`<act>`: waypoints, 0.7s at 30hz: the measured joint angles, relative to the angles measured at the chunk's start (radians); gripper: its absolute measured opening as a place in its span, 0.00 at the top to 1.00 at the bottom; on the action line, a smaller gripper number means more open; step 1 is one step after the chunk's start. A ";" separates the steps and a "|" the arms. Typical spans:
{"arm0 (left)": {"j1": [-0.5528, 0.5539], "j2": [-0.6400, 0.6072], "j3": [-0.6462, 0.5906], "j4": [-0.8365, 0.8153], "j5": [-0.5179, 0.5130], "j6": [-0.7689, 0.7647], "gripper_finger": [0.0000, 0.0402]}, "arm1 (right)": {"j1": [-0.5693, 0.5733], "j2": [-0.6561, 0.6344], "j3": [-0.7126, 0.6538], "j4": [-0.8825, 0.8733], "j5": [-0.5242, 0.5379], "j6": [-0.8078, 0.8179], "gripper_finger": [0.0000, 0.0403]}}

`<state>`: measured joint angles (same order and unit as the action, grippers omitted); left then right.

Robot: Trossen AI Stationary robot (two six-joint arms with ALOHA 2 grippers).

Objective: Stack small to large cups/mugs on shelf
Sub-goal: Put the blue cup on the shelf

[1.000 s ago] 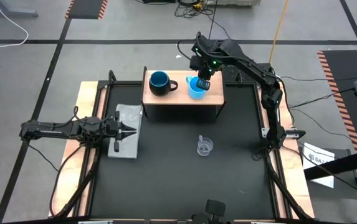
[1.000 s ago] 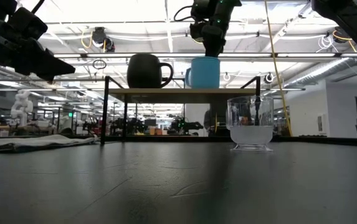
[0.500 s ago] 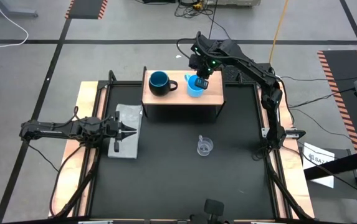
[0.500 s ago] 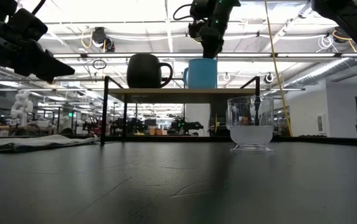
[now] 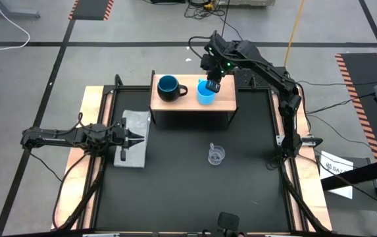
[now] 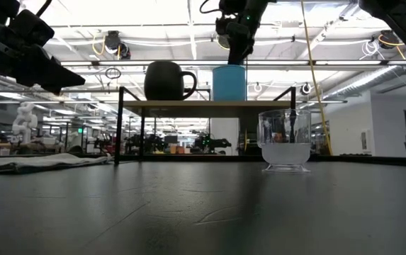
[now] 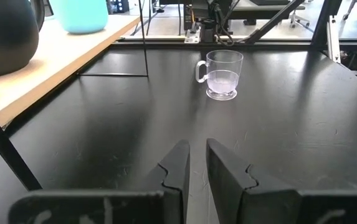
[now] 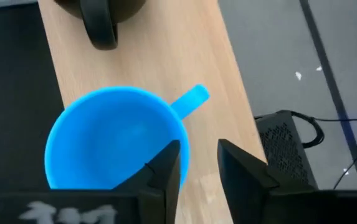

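The light-blue cup (image 5: 205,95) stands upright on the wooden shelf (image 5: 224,105), right of the navy mug (image 5: 168,87), which rests on its base. My right gripper (image 5: 213,84) is open above the light-blue cup (image 8: 113,140), one finger over its inside and one outside, beside the handle (image 8: 189,100). The clear plastic cup (image 5: 216,155) stands on the black table, near of the shelf. My left gripper (image 7: 197,158) waits slightly open at the table's left, above the grey cloth (image 5: 134,141). My right gripper comes from above, pointing down, astride the cup's rim (image 8: 183,138) next to the handle. One finger (image 8: 166,165) is inside the cup, the other (image 8: 240,171) outside with bare shelf showing between them. Whether the inner finger touches the wall, I cannot tell. The cup stands on the shelf.
The shelf (image 6: 203,106) stands on thin dark legs at the table's far side. The black table between the clear cup (image 7: 222,74) and my left gripper is open room. Cables and floor lie beyond the far edge.
My right gripper has shifted slightly toward the far edge and toward the navy mug. The light-blue cup has slid a little toward the navy mug and turned about on the shelf, so its handle no longer shows in the low view.
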<state>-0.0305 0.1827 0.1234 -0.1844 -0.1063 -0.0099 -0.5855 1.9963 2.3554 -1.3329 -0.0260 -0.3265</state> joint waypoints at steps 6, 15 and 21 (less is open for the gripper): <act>0.000 0.000 0.000 0.000 0.000 -0.017 0.86 | 0.032 -0.067 0.000 0.108 0.024 0.008 0.75; 0.000 0.000 0.000 0.001 0.001 -0.041 0.86 | 0.091 -0.202 0.000 0.111 0.007 -0.028 0.98; 0.000 0.000 0.000 0.003 0.001 -0.044 0.86 | 0.097 -0.294 -0.095 0.152 -0.144 0.020 1.00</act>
<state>-0.0304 0.1828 0.1234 -0.1816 -0.1055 -0.0538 -0.4889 1.7019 2.2608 -1.1813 -0.1702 -0.3063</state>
